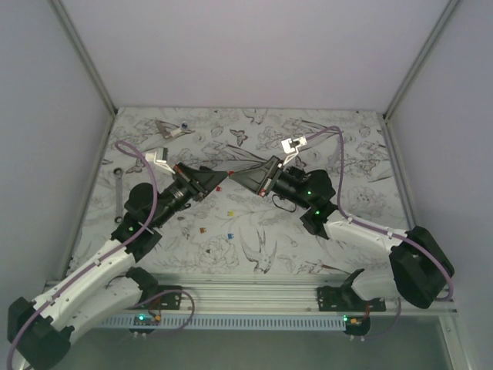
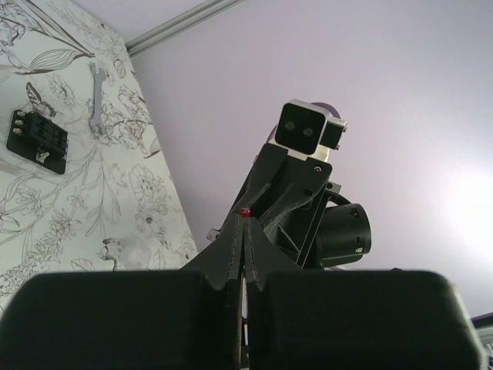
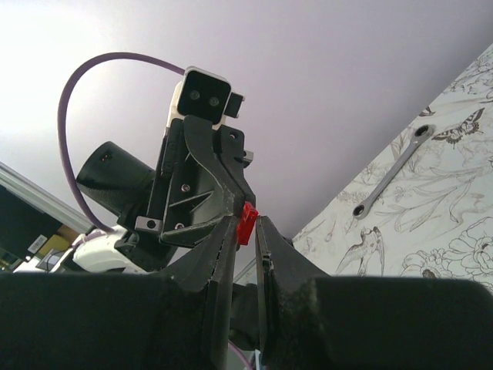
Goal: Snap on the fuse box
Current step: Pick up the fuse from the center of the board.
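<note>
Right hand [image 3: 246, 230] stands nearest, fingers slightly apart with a red fuse [image 3: 247, 216] at their tips, grip unclear. Left hand [image 2: 244, 222] meets it tip to tip, fingers pressed together, tips at the fuse. Both hang above the desk [image 1: 308, 239], well apart from the fuse box [image 2: 36, 141], which lies flat on the desk. A wrench [image 2: 95, 91] lies just beyond the box.

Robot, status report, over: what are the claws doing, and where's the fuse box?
Left gripper shut, tip to tip with right gripper. Red fuse between the right's fingers, grip unclear. Fuse box on table, untouched.
</note>
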`<state>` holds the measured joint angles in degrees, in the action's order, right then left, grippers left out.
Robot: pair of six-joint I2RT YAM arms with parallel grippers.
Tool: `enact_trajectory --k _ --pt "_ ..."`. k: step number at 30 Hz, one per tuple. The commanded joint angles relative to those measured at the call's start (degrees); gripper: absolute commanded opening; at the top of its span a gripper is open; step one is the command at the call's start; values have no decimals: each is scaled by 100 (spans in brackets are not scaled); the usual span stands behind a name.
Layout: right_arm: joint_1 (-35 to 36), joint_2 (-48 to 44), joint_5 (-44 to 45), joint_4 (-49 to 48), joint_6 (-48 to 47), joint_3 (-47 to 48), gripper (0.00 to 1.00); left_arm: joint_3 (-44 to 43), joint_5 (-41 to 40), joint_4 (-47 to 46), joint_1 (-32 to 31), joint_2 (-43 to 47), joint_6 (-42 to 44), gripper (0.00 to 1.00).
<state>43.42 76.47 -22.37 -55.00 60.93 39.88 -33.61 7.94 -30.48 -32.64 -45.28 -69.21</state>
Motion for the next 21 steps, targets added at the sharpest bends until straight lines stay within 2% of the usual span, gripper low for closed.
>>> enact_trajectory --k 1,8,15,17,18,21 --pt "19 -8 127 -300 86 -6 21 -33 -65 -261 -57 98 -84 0" --pt "4 0 130 -374 120 -34 15 -28 -58 -261 -80 98 -101 0" --pt "1 28 84 -416 83 -24 0 -57 -36 -260 -99 3 -111 0" --pt "-8 17 84 -378 34 -32 0 -50 -46 -257 -102 -30 -113 0" --pt "-26 5 84 -322 -5 -33 0 -27 -58 -257 -102 -41 -111 1" --pt "-170 -113 90 -57 -173 -109 0 54 -186 -248 -102 -35 -30 16"
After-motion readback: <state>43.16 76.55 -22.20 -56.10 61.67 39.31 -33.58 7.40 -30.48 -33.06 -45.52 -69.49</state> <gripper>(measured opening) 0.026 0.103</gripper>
